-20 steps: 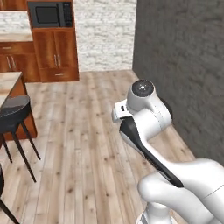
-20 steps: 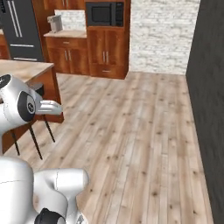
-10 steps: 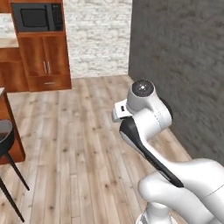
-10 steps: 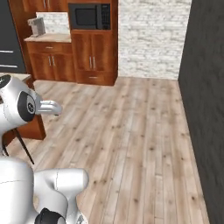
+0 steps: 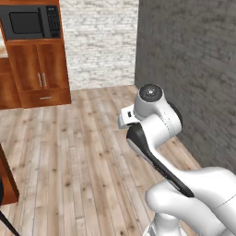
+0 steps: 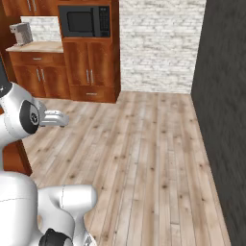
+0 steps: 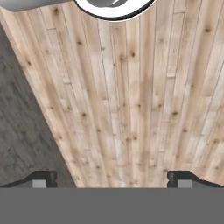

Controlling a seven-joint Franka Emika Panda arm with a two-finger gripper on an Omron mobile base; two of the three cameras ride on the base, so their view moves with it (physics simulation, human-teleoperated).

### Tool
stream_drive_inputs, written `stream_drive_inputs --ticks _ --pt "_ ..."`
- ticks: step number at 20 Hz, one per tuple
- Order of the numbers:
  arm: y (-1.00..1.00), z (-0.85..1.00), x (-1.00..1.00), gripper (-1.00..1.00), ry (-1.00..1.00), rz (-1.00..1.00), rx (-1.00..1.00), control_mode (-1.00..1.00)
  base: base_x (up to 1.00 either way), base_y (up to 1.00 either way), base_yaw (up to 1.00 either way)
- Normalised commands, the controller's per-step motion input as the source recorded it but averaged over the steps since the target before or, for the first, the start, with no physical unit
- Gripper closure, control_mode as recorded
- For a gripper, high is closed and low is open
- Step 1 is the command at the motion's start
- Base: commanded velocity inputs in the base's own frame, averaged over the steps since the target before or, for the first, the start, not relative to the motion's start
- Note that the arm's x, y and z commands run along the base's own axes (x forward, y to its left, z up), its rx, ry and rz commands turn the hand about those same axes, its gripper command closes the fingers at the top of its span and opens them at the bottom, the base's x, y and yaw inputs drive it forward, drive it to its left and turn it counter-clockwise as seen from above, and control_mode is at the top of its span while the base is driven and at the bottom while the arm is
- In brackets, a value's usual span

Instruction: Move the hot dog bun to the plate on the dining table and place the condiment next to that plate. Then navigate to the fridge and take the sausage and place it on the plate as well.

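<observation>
My gripper [image 7: 112, 179] points down at the bare plank floor, open, its two dark fingertips [image 7: 41, 178] far apart with nothing between them. The white arm [image 5: 154, 133] is folded close over the base. A brown wooden corner of the dining table's base [image 5: 6, 180] shows at the left edge of the left base view, and the same base [image 6: 16, 156] stands behind the arm in the right base view. The hot dog bun, plate, condiment and sausage are out of view; only a dark sliver of the fridge shows.
A wooden cabinet with a built-in microwave [image 5: 27, 22] [image 6: 84, 21] stands ahead, with a counter carrying a coffee machine [image 6: 21, 33] to its left. A white brick wall [image 5: 99, 41] runs behind and a dark grey wall [image 6: 226, 96] runs along the right. Open plank floor [image 6: 144, 158] lies between.
The whole picture has shifted because the base has moved: cabinets and microwave have slid left and grown nearer, and the stools have almost left the frame and the table top is out of it. The arm's pose is unchanged.
</observation>
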Motion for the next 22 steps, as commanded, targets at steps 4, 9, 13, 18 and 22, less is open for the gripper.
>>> stream_drive_inputs --ticks 4,9,13,18,22 --pt "0.00 0.00 0.00 -1.00 0.00 0.00 0.00 1.00 1.00 0.22 -0.09" --pt "0.00 0.00 0.00 -1.00 0.00 0.00 0.00 1.00 1.00 0.39 -0.06" --pt "0.00 0.00 0.00 -1.00 0.00 0.00 0.00 1.00 1.00 0.31 0.01" --pt "0.00 0.00 0.00 -1.00 0.00 0.00 0.00 1.00 1.00 0.35 0.13" --pt "0.00 0.00 0.00 -1.00 0.00 0.00 0.00 1.00 1.00 0.35 0.31"
